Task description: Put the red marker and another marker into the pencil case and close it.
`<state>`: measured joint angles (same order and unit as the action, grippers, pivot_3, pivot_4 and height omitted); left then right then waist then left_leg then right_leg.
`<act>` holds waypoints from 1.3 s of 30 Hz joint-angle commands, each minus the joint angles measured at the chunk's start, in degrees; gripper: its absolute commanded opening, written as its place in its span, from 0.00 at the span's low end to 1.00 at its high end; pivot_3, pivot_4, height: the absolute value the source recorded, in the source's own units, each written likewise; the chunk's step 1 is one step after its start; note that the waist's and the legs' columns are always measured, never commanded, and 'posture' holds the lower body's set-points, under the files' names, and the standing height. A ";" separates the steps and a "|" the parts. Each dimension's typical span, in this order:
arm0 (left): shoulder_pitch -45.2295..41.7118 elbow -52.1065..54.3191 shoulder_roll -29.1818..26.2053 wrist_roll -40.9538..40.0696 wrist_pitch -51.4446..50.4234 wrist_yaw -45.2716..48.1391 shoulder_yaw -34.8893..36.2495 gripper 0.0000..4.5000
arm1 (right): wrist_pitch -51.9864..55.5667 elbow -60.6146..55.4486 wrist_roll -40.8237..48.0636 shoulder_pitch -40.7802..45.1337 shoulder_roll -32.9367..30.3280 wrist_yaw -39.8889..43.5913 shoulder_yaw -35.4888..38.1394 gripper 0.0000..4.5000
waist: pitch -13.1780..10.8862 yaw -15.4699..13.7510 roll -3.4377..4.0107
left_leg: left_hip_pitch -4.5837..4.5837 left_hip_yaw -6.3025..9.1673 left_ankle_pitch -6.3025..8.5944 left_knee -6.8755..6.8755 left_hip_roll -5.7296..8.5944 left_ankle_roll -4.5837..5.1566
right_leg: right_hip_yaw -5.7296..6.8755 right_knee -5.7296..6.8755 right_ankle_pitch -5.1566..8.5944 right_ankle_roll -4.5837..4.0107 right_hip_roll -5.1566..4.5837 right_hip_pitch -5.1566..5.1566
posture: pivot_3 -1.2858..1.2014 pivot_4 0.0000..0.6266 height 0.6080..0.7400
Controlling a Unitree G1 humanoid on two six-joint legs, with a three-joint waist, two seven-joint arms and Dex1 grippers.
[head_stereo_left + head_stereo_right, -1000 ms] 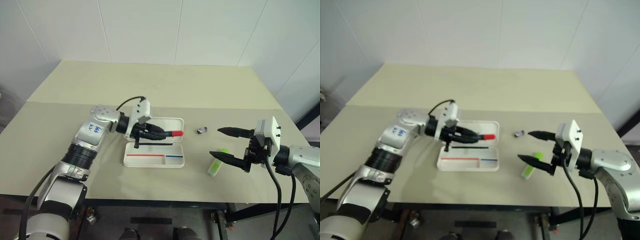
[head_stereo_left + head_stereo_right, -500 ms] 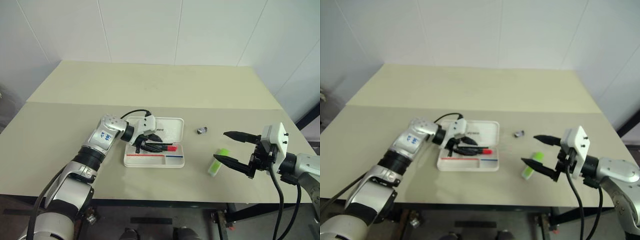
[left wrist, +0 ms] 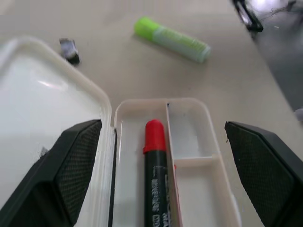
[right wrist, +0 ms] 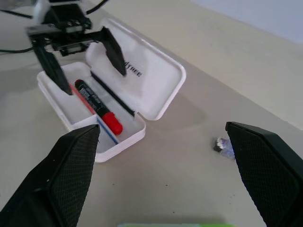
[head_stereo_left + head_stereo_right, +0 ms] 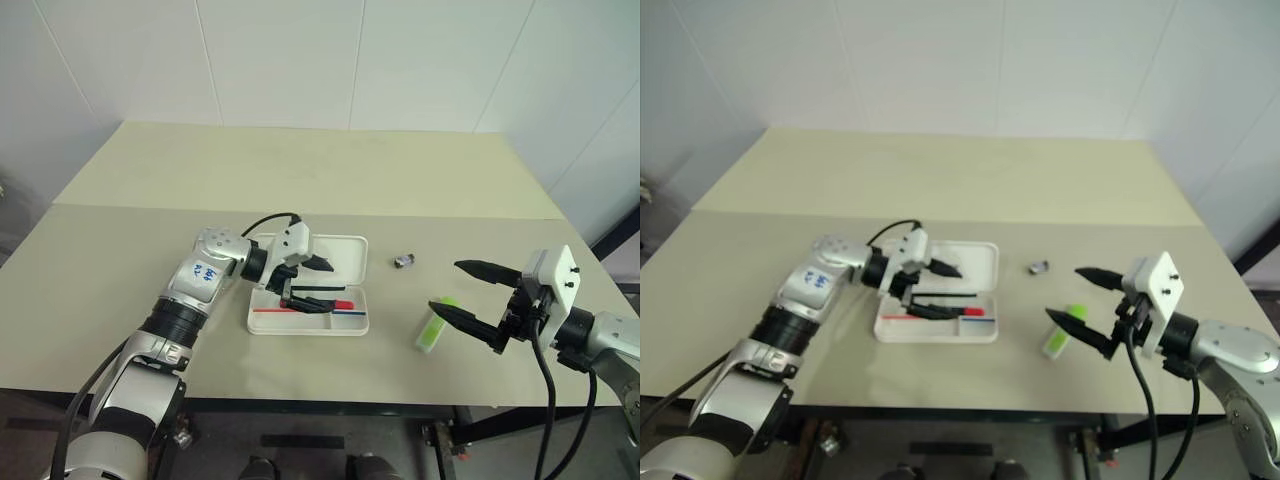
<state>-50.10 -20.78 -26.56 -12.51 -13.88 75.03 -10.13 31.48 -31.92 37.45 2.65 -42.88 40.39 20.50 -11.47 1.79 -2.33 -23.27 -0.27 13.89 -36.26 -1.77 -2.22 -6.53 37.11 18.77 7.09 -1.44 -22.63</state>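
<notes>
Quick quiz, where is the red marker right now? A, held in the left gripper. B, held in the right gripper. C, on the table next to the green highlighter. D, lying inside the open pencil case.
D: the red marker lies in the tray of the open pencil case, with the left gripper open above it.

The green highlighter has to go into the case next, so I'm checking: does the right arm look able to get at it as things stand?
Probably yes. The green highlighter lies alone on the table, right beside the open right gripper, with nothing between them.
</notes>
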 commanded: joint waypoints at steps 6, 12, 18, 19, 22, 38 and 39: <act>4.01 -0.53 -1.45 -13.73 7.39 10.19 12.27 0.99 | 18.02 -10.37 -6.40 -1.00 8.69 -27.47 -6.24 1.00 | 0.00 -0.04 0.00 | 0.03 0.01 -0.04 -0.10 0.00 0.01 | 0.00 0.16 0.02 -0.05 -0.09 -0.01 | 0.52 0.24 1.00; 4.00 -5.47 -3.19 -17.29 8.90 15.72 16.08 0.99 | 32.01 -8.55 -8.34 4.56 17.96 -40.55 -7.32 1.00 | 0.00 0.10 0.01 | 0.04 0.01 -0.06 -0.17 -0.01 0.06 | 0.00 0.26 0.03 -0.09 -0.13 -0.02 | 0.52 0.24 1.00; 6.98 -6.38 -7.67 -20.84 8.97 17.47 14.69 0.99 | 37.00 -6.76 -10.47 7.99 23.17 -44.88 -5.75 1.00 | 0.01 0.17 0.01 | 0.02 0.05 -0.07 0.06 -0.03 0.07 | 0.01 0.27 0.09 -0.18 -0.13 -0.16 | 0.52 0.24 1.00; 7.70 -6.25 -8.51 -21.19 9.06 17.47 14.16 0.99 | 37.60 -6.66 -10.63 8.40 23.90 -45.24 -5.52 1.00 | 0.01 0.24 0.01 | 0.00 0.05 -0.07 0.09 -0.03 0.07 | 0.01 0.27 0.09 -0.19 -0.13 -0.20 | 0.52 0.24 1.00; 10.11 -5.44 -11.45 -22.06 9.72 17.47 12.07 0.99 | 39.98 -6.26 -11.26 9.15 26.86 -46.79 -4.13 1.00 | 0.01 0.38 0.01 | -0.01 0.09 -0.07 0.18 -0.06 0.06 | 0.03 0.27 0.12 -0.23 -0.12 -0.26 | 0.52 0.24 1.00; 11.53 -7.65 -15.63 -26.25 11.81 17.47 11.97 0.99 | 44.49 -0.43 -19.93 13.67 36.28 -52.33 -6.63 1.00 | 0.01 1.54 0.01 | -0.04 0.04 -0.07 0.25 -0.09 0.07 | 0.09 0.31 0.17 -0.33 -0.17 -0.34 | 0.52 0.24 1.00; 11.68 -7.55 -15.54 -26.29 11.88 17.47 12.00 0.99 | 44.18 0.51 -20.88 13.81 36.33 -52.80 -6.79 1.00 | 0.01 1.58 0.00 | -0.03 0.04 -0.07 0.25 -0.09 0.07 | 0.08 0.30 0.18 -0.33 -0.17 -0.35 | 0.52 0.24 1.00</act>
<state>-37.75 -28.48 -42.08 -37.90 -2.75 86.08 0.96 75.34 -32.93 18.79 16.74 -6.59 -11.10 13.49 -11.46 3.38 -2.33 -23.30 -0.24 13.82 -36.02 -1.86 -2.15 -6.46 37.42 18.95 6.76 -1.62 -22.97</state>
